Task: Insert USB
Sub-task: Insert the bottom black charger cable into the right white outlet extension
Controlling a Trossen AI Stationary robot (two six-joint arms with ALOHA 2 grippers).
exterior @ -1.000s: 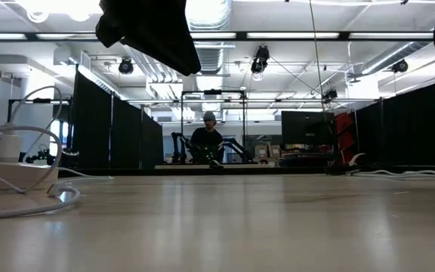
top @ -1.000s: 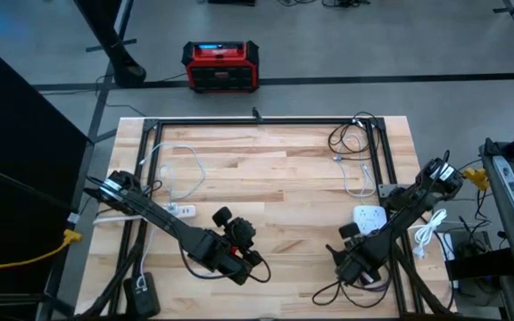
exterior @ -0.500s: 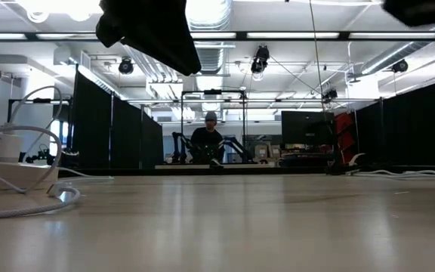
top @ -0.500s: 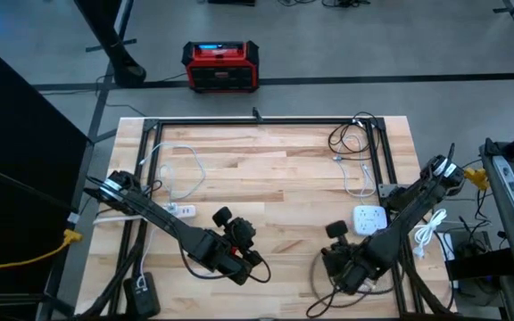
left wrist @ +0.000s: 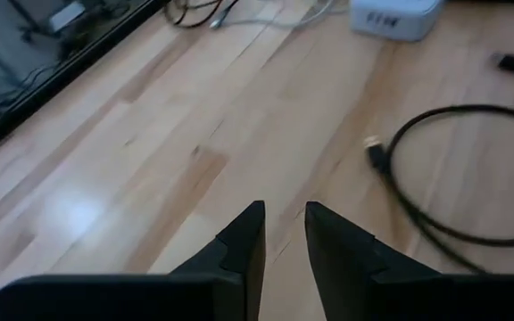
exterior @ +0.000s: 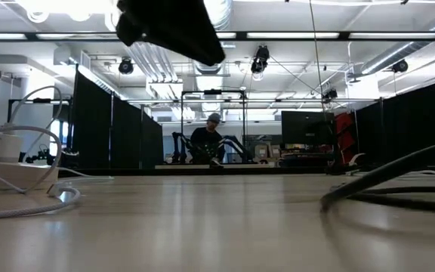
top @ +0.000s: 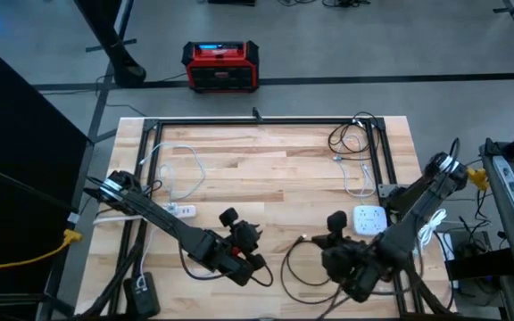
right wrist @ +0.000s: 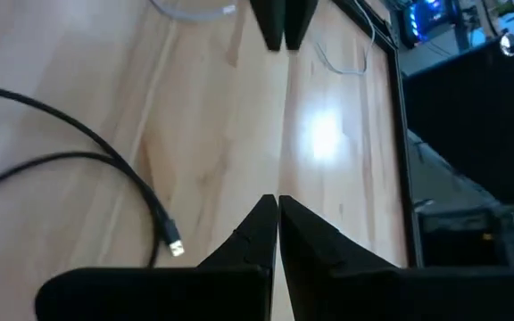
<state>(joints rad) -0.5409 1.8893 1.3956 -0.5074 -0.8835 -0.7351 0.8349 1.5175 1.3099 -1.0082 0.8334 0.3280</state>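
Beyond wooden table (top: 266, 169) — black-curtained room.

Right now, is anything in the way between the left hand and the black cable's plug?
Nothing visible. The left hand hangs over bare wood, fingers slightly apart and empty. The black cable lies looped ahead of it, its plug free on the table, with only open boards between.

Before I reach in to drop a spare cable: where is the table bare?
Free: the middle boards between the white cable and the coiled cables. Crowded: the near edge, with both grippers and the black USB cable.
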